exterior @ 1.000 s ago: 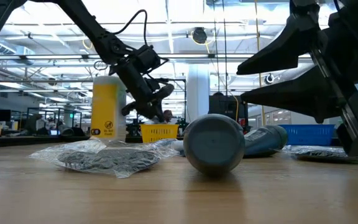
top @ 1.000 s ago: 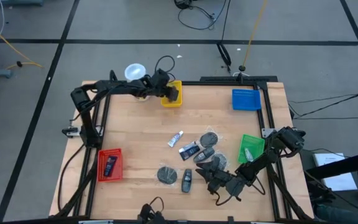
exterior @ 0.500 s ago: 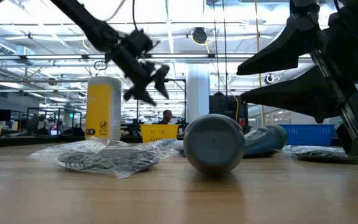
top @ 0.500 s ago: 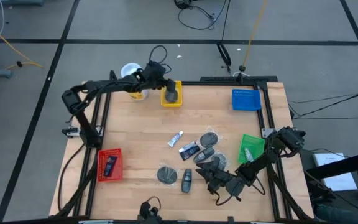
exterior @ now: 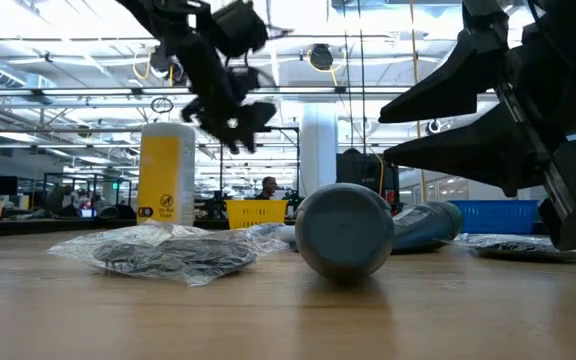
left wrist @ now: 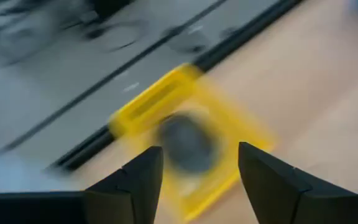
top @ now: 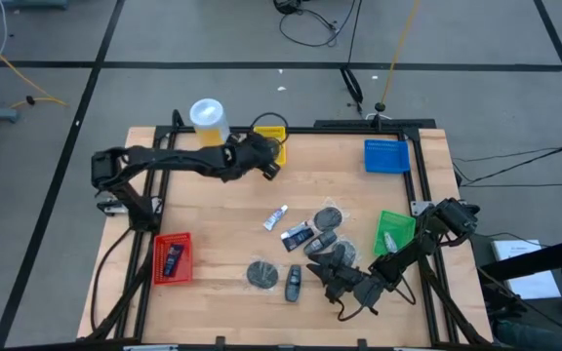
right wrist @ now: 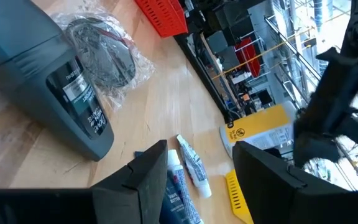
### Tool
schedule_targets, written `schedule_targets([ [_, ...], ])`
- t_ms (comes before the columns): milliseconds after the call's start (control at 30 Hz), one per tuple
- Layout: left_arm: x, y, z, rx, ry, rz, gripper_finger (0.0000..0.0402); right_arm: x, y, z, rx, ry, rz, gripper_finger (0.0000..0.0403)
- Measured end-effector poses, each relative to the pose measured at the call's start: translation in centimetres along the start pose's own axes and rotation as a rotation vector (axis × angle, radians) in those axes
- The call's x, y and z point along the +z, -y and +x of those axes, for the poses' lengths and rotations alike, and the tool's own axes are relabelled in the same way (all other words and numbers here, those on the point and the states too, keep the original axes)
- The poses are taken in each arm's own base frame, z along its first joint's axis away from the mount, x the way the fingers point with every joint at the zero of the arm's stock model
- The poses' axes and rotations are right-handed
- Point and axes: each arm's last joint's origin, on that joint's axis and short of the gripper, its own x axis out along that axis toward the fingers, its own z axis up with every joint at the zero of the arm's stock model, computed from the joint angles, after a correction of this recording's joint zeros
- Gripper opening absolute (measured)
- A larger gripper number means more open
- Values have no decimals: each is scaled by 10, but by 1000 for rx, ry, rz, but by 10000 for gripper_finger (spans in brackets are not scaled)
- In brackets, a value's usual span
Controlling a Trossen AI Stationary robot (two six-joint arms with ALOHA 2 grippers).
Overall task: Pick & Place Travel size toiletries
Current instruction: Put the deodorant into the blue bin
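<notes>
Left gripper [top: 269, 168], jaws apart, empty, near the tabletop's [top: 222, 219] far edge beside the yellow tray [left wrist: 191, 146] holding a grey disc [left wrist: 185, 142]. Toiletries [top: 305, 249] cluster mid-tabletop. Right gripper [top: 328, 276], jaws apart, beside the toiletries.

We looked straight down on the whole bench [top: 222, 224] from overhead; our low camera sat at bench-top level, both sharing the yellow tray [top: 269, 135].
</notes>
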Motion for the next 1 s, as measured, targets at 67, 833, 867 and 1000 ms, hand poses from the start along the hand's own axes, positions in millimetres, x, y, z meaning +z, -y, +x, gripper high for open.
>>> schedule_targets([
  [67,-5,-1,9,84,-13,-6,184,0,0,0,0,0,0,173],
  [833,-37,-56,81,503,-225,1,122,0,0,0,-1,-1,5,169],
  [867,-37,-57,81,505,-230,6,122,0,0,0,-1,-1,4,170],
  [1000,-37,-58,79,522,-233,29,122,0,0,0,0,-1,4,170],
])
